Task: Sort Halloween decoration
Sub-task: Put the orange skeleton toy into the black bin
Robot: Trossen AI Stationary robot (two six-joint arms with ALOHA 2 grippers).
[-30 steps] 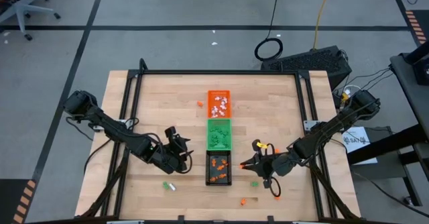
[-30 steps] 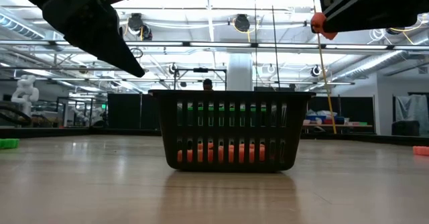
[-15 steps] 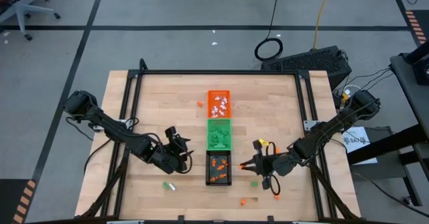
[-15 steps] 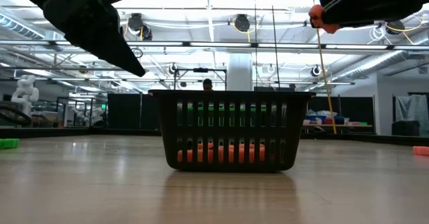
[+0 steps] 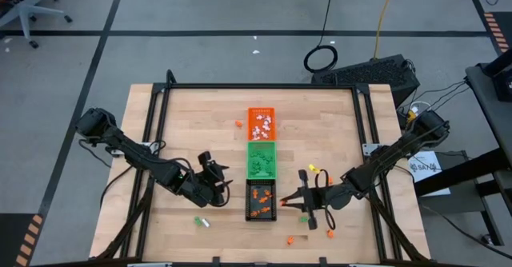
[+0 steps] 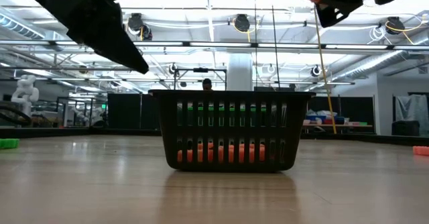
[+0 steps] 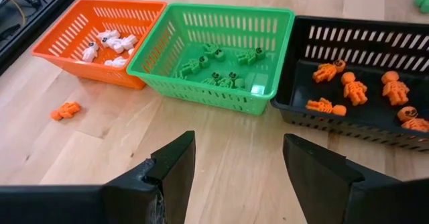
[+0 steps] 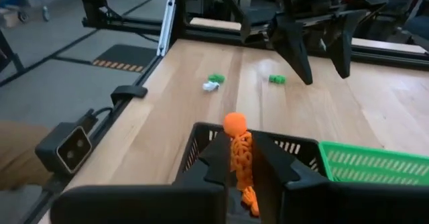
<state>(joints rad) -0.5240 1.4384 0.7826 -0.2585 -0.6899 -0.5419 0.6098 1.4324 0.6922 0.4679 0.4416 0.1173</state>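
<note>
Orange skeleton [image 8: 239, 158] pinched in right fingers [image 8: 241, 184] above black tray [image 5: 261, 201]; left fingers [image 7: 234, 177] open, empty.

No legible text, label, brand, number or sign was found in any view. A white sheet [image 5: 422, 166] lying just off the worktop's [image 5: 192, 115] right edge carried dark markings (too small to be read). The orange tray [image 7: 94, 39], green tray [image 7: 214, 53] and black tray [image 7: 362, 83] bore no visible lettering.
</note>
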